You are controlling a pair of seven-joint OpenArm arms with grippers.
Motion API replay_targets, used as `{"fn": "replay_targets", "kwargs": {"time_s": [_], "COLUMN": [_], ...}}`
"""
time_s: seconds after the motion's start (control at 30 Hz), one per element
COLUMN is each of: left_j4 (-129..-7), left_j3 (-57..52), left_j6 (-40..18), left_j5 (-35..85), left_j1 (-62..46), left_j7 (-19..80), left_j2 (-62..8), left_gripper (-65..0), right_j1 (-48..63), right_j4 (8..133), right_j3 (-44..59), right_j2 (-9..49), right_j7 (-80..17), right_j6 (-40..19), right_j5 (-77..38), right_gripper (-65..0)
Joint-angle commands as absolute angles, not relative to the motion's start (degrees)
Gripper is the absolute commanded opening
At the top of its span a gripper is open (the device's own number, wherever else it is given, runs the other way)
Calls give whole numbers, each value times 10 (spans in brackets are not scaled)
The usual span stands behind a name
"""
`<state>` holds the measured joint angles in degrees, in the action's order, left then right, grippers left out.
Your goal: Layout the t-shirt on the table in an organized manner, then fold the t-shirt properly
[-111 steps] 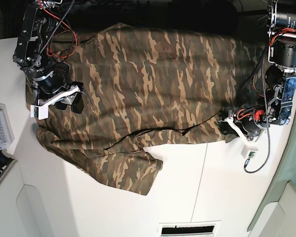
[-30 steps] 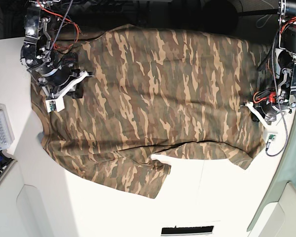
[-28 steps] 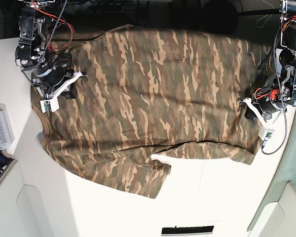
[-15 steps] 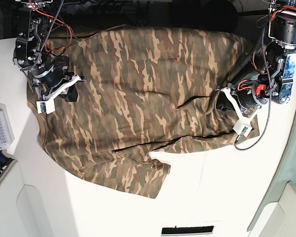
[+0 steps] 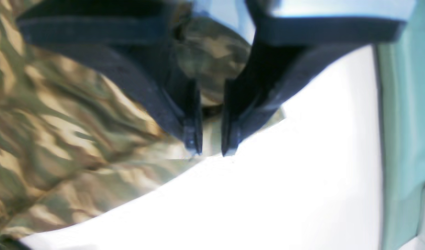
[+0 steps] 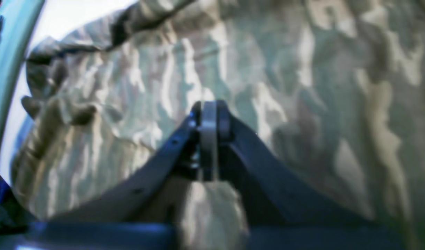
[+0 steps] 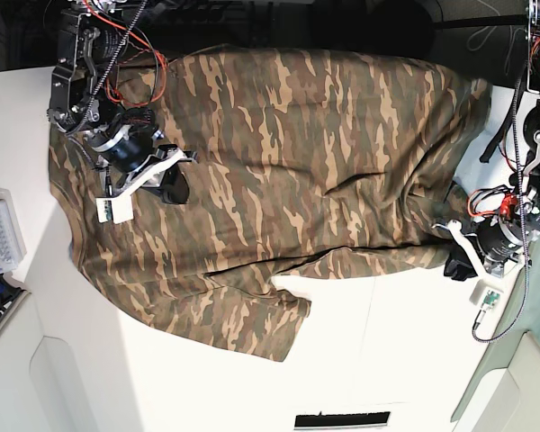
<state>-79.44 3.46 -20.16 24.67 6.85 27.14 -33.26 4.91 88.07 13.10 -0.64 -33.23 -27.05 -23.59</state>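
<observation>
Both pincers hover over the t-shirt point(image 7: 279, 180): the left gripper point(image 5: 211, 152) above its edge with jaws slightly parted and nothing between them, and the right gripper point(image 6: 208, 114) pinched nearly closed with nothing in it. Spread rumpled over the table point(image 7: 387, 360), the shirt looks soft, light and limp — likely to sag and crease. Hems and corners seem the best holds.

Probably a robotics lab: white table point(image 7: 414, 360), exposed red wiring point(image 7: 117, 81) on arms, clear plastic parts box point(image 7: 0, 236).
</observation>
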Motion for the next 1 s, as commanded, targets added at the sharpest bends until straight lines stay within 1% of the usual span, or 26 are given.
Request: {"fn": "replay_targets", "kwargs": {"time_s": [0.0, 0.07, 0.1, 0.13, 0.2, 0.27, 0.33, 0.47, 0.63, 0.67, 0.73, 0.77, 0.83, 0.9, 0.97], "left_j4": [-784, -741, -718, -695, -653, -614, -582, -540, -531, -531, -531, -531, -531, -531, -531], "left_j3": [30, 30, 30, 31, 39, 60, 84, 132, 168, 170, 170, 170, 170, 170, 170], "left_j6": [-205, -221, -229, -238, -259, -264, -260, -233, -231, -231, -231, -230, -204, -183, -182], "left_j5": [245, 231, 226, 220, 209, 192, 171, 133, 102, 98, 95, 93, 90, 85, 81], "left_j1": [91, 108, 119, 130, 153, 174, 190, 207, 208, 208, 208, 208, 208, 213, 221], "left_j7": [246, 219, 208, 203, 193, 174, 151, 128, 122, 122, 122, 122, 122, 122, 125], "left_j2": [-341, -336, -333, -329, -319, -312, -308, -303, -303, -303, -302, -302, -302, -302, -302], "left_gripper": [-477, -414, -403, -402, -402, -402, -402, -402, -404, -419, -487, -535, -648, -650, -650], "right_j1": [43, 43, 43, 43, 43, 43, 43, 43, 43, 43, 43, 43, 43, 43, 43], "right_j4": [889, 889, 889, 889, 888, 887, 884, 878, 877, 877, 877, 877, 877, 877, 877], "right_j3": [131, 131, 131, 131, 130, 130, 130, 130, 130, 130, 130, 130, 130, 130, 130], "right_j2": [-12, -23, -26, -28, -27, -27, -27, -27, -27, -27, -27, -27, -27, -27, -27], "right_j7": [-321, -319, -319, -319, -319, -320, -320, -320, -319, -319, -319, -319, -319, -317, -315], "right_j6": [-275, -275, -274, -274, -274, -274, -274, -274, -274, -274, -274, -274, -274, -274, -274], "right_j5": [-242, -228, -221, -214, -214, -211, -208, -205, -205, -205, -205, -205, -205, -205, -205], "right_gripper": [-545, -442, -410, -394, -393, -393, -393, -393, -393, -393, -393, -393, -393, -393, -393]}}
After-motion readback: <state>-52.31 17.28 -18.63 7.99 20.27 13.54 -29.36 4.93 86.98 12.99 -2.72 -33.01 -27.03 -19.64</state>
